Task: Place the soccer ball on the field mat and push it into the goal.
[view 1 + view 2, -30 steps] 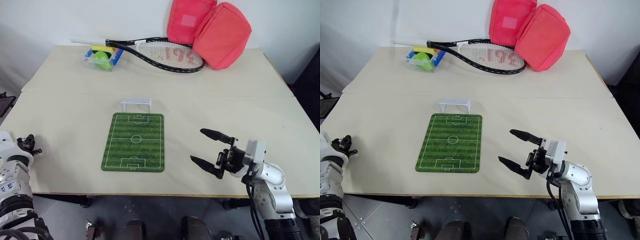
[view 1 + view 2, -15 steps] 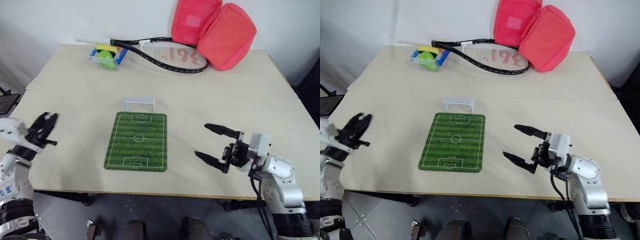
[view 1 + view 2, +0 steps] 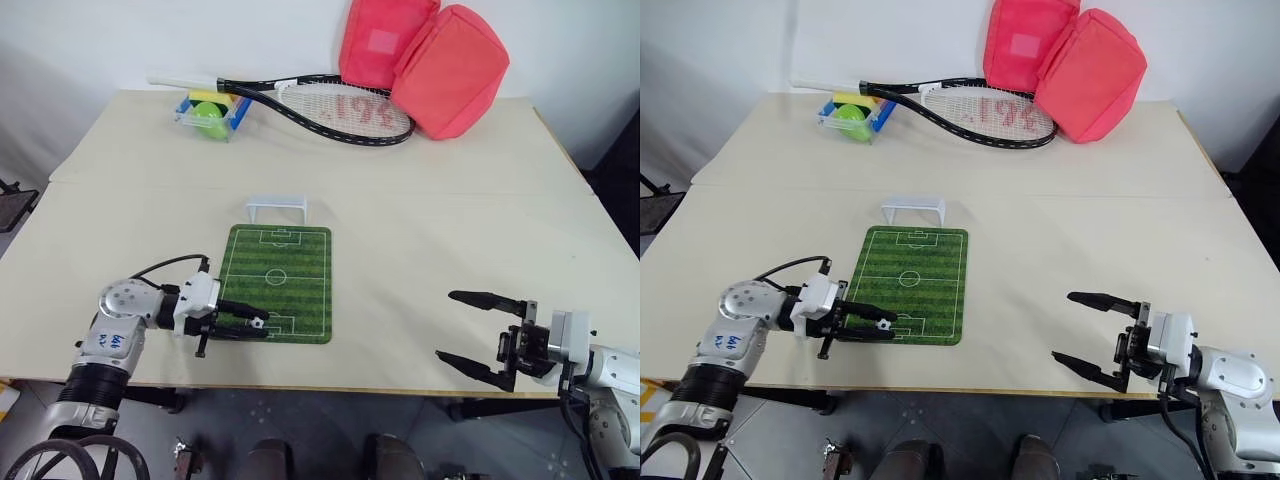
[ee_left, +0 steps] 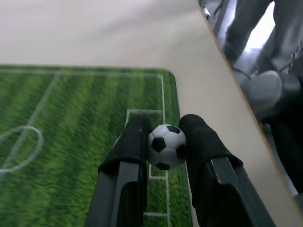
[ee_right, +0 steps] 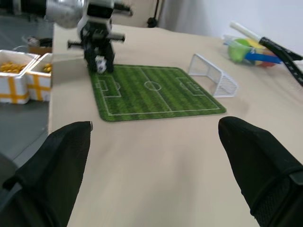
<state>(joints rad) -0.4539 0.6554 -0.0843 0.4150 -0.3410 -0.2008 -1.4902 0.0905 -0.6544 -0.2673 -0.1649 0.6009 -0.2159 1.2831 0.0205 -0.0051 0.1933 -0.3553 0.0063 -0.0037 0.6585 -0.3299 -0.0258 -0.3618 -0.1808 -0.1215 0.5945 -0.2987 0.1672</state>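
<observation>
The soccer ball [image 4: 166, 146], tiny and white with black patches, is pinched between the black fingers of my left gripper [image 3: 256, 326]. That gripper reaches in from the left, and the ball hangs just over the near end of the field mat [image 3: 285, 265], by the near penalty box. The white goal [image 3: 277, 207] stands on the table just past the mat's far end. My right gripper [image 3: 449, 326] hovers open and empty near the table's front edge, well right of the mat. In the right wrist view, the mat [image 5: 156, 94], goal [image 5: 213, 78] and ball [image 5: 100, 64] lie ahead.
At the back of the table lie a tennis racket [image 3: 335, 102], two pink bags [image 3: 430, 60] and a clear box with a yellow-green ball [image 3: 207, 115]. The table's front edge [image 3: 330, 383] runs close under both grippers. White crates [image 5: 19, 71] sit below, past the table's left side.
My left arm has swung in from the table's left edge and now points right over the mat's near end with the ball. My right gripper has drifted right, toward the front edge.
</observation>
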